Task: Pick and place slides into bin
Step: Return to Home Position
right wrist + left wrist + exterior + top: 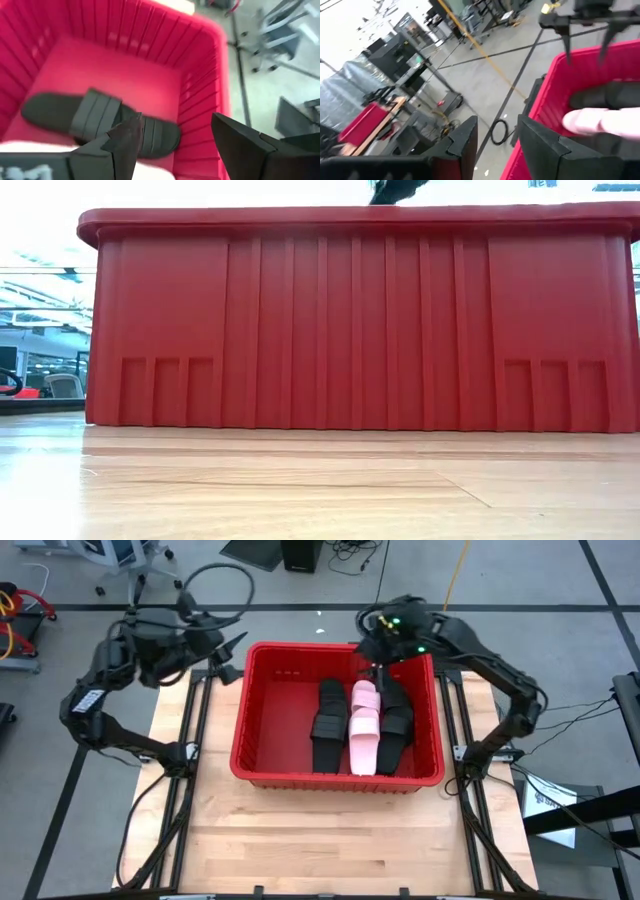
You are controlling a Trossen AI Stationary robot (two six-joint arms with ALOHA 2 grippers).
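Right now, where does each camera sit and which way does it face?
High view: overhead, looking straight down; both arms show, left gripper beside the bin, right gripper over its far rim.
Low view: at tabletop height, facing the bin's ribbed wall; a dark sliver of arm above the rim.
Left wrist view: on the left arm, past its open fingers toward the bin's corner.
Right wrist view: on the right arm, past its open fingers into the bin.
Shared: high and left wrist views both show a pink slide.
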